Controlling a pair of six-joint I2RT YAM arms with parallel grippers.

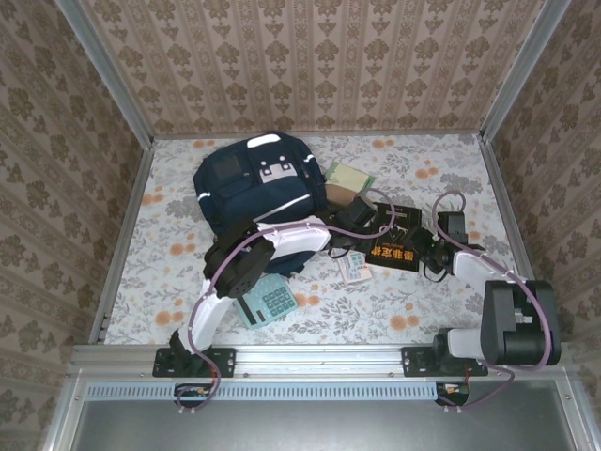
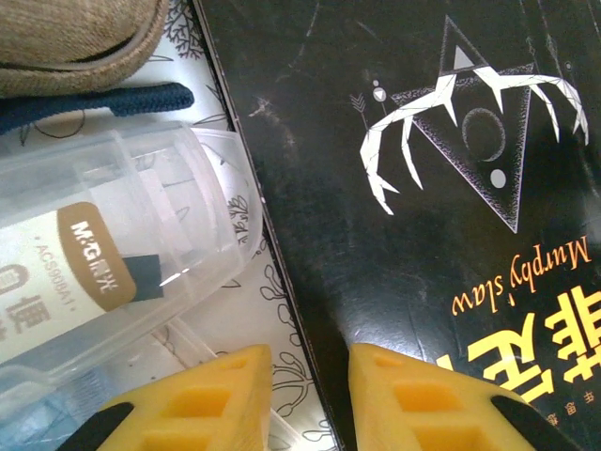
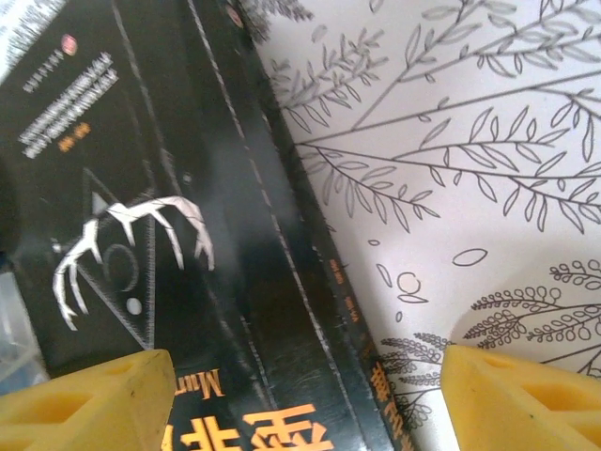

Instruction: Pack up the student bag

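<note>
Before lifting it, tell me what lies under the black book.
The black book lies flat on the leaf-patterned tablecloth, which shows beside its spine. Anything beneath its cover is hidden.

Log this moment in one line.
left gripper: jaws narrow, astride book edge | right gripper: jaws wide, astride its spine | book: on table, outside bag

Soft, even light; close wrist views slightly blurred.
</note>
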